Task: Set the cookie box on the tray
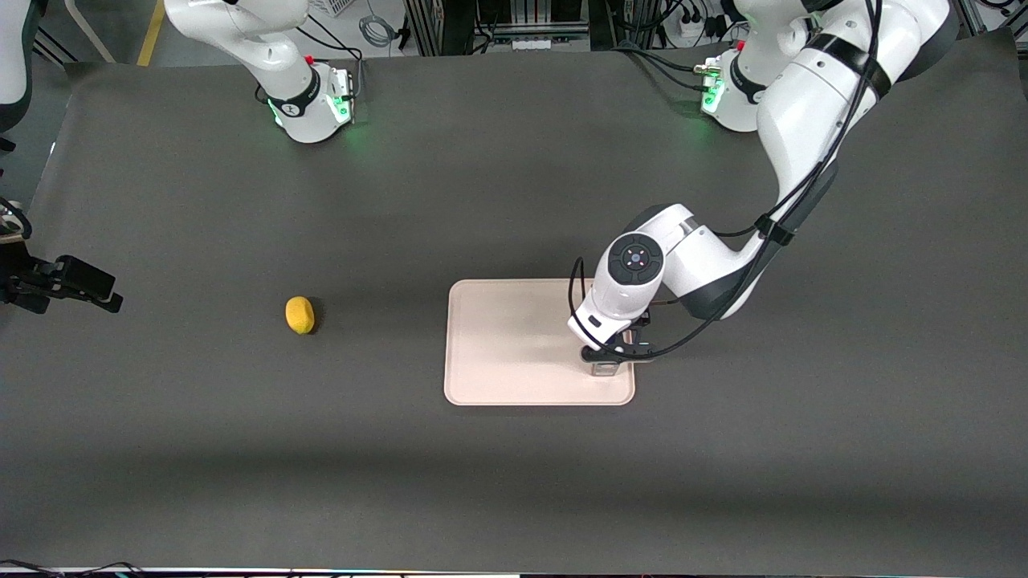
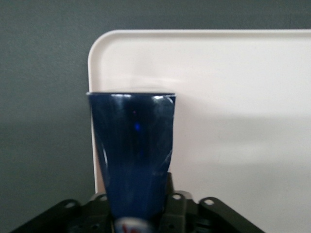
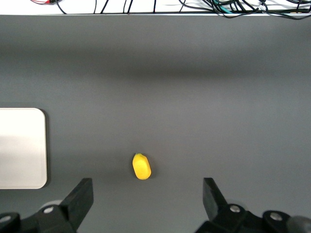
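Note:
The cookie box [image 2: 132, 155] is a dark blue carton standing on end between my left gripper's [image 2: 138, 206] fingers, which are shut on its sides. One side of the carton is dented in where it is squeezed. The box is over a corner of the pale pinkish-beige tray [image 2: 233, 97]. In the front view the gripper [image 1: 606, 357] points down over the tray [image 1: 514, 345], at the tray's corner nearest the front camera and toward the working arm's end. Only a small end of the box [image 1: 604, 370] shows under it. I cannot tell whether the box touches the tray.
A small yellow rounded lump [image 1: 299, 315] lies on the dark mat toward the parked arm's end, well apart from the tray; it also shows in the right wrist view [image 3: 141, 166], along with a corner of the tray [image 3: 19, 145].

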Robot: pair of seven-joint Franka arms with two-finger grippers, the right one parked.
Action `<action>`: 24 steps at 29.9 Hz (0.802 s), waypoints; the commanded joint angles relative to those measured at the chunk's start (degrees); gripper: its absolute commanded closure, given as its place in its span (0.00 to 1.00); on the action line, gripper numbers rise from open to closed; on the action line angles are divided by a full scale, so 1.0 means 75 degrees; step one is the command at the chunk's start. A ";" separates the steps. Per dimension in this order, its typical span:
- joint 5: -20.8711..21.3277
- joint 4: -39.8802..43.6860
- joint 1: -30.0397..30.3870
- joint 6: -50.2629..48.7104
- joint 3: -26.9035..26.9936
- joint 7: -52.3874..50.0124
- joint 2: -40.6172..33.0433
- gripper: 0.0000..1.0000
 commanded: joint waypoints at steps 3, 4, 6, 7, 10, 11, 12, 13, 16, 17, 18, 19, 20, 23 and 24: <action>0.0059 0.0316 -0.0105 -0.0024 0.0034 -0.0072 0.0061 0.00; 0.0047 0.0363 -0.0094 -0.0059 0.0023 -0.0083 0.0026 0.00; 0.0035 0.0434 -0.0059 -0.0211 -0.0036 -0.0095 -0.0079 0.00; 0.0012 0.0434 -0.0047 -0.0235 -0.0071 -0.0095 -0.0184 0.00; -0.0303 0.0446 -0.0035 -0.0480 -0.0141 -0.0072 -0.0477 0.00; -0.0432 0.0469 -0.0023 -0.0586 -0.0165 -0.0049 -0.0594 0.00; -0.0538 0.0481 -0.0012 -0.0668 -0.0200 -0.0002 -0.0711 0.00; -0.0643 0.0516 -0.0012 -0.0762 -0.0235 0.0103 -0.0793 0.00; -0.1018 0.0738 0.0105 -0.1276 -0.0270 0.0793 -0.1156 0.00; -0.1228 0.0866 0.0152 -0.1487 -0.0282 0.1062 -0.1262 0.00; -0.1462 0.1007 0.0210 -0.1721 -0.0270 0.1355 -0.1379 0.00; -0.1685 0.1124 0.0281 -0.1944 -0.0270 0.1636 -0.1508 0.00; -0.1873 0.1230 0.0363 -0.2190 -0.0259 0.1918 -0.1683 0.00; -0.2191 0.1348 0.0550 -0.2660 -0.0177 0.2633 -0.2269 0.00; -0.2203 0.1348 0.0667 -0.2777 -0.0165 0.2867 -0.2445 0.00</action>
